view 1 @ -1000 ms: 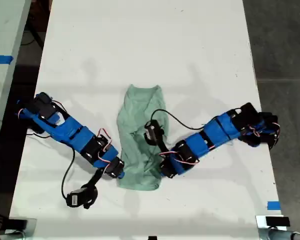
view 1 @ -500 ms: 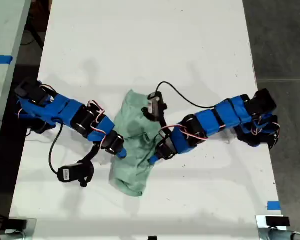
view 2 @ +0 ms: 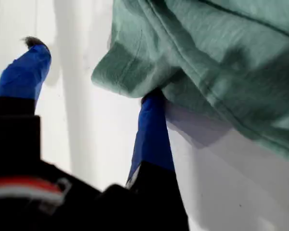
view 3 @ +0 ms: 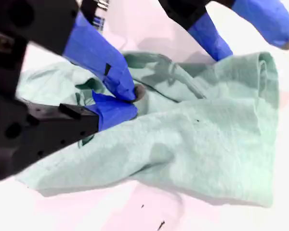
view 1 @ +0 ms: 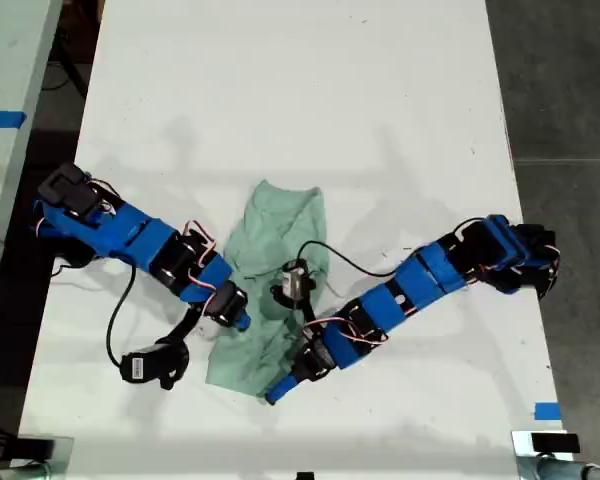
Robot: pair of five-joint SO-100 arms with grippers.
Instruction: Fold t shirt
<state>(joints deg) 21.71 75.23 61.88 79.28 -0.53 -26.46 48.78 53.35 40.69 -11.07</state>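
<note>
The t shirt lies crumpled near the middle of the white table, running from an upper end toward a wider lower end that slants toward the exterior view's left. My second gripper is at the cloth's edge on the exterior view's left. In the second wrist view, my second gripper has its blue jaws pressed together on a raised fold of the t shirt. The rest of the cloth spreads away from the pinch in loose wrinkles over the table. My first gripper is at the lowest corner of the garment in the exterior view, reaching in from the arm on that view's right. In the first wrist view, my first gripper has its jaws spread wide. One blue finger has its tip tucked under a folded edge of the t shirt. The other finger stands apart over bare table, clear of the cloth. Nothing is clamped between these jaws. The two grippers are near each other, with the lower part of the garment between them.
</note>
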